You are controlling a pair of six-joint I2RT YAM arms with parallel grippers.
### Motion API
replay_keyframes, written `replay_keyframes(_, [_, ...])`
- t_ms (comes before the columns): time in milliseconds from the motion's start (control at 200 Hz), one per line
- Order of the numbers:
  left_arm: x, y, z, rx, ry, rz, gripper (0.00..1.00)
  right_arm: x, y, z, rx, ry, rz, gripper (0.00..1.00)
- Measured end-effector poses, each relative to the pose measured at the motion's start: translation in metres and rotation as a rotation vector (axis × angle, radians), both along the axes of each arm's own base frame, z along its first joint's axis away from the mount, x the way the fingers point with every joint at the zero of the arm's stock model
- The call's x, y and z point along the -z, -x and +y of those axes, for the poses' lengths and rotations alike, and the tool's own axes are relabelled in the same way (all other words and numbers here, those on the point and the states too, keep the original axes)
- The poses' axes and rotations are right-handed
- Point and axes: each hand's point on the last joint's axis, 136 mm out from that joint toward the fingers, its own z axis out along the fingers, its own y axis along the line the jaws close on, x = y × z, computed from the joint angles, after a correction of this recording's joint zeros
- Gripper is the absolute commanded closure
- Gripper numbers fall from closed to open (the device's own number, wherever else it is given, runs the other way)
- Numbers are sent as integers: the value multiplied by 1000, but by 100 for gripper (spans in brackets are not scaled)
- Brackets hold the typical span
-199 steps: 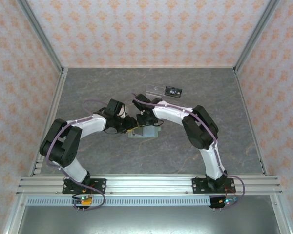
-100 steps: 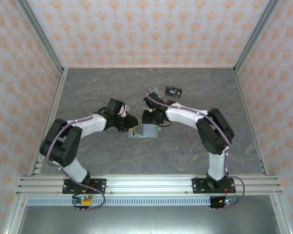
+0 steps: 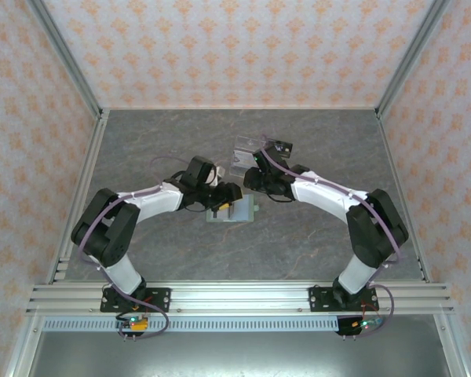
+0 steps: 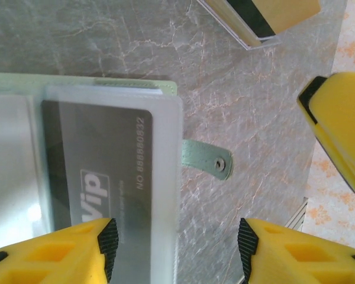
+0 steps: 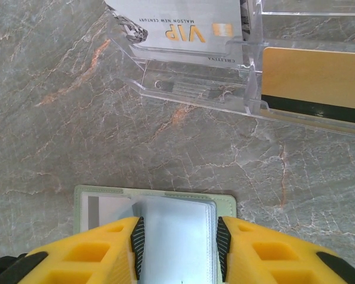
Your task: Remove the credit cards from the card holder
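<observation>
Card holder (image 3: 242,212) looked soft, light, slick-sleeved | black card (image 4: 100,165) edge seemed best grab | left tool (image 4: 174,236) and right tool (image 5: 177,236) were spread

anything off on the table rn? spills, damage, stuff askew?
Nothing spilled or damaged. The card holder lies open and flat, its snap strap sticking out sideways, with a dark VIP card in its clear sleeve. The acrylic stand holds a silver card and a gold card in separate slots.
</observation>
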Motion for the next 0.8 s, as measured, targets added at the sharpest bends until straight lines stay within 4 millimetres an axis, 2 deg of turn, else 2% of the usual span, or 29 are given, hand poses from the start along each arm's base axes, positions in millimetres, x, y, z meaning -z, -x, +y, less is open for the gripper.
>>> replay_keyframes(200, [8,-1,2,-8,-26,17,41,0,-1,0,1,2,-4,63])
replay_keyframes(300, [11,-1,8,-21,-52,24,46,0,0,0,-11,7,-4,67])
replay_keyframes(380, [14,-4,15,-41,-74,30,54,1,3,1,-30,15,1,69])
replay_keyframes(480, [18,-10,28,-77,-101,34,60,4,7,10,-66,33,16,72])
replay_keyframes(641, [23,-12,39,-108,-130,45,66,22,16,28,-122,65,58,74])
replay_keyframes(801, [24,-12,39,-108,-129,48,70,48,25,28,-140,100,130,74])
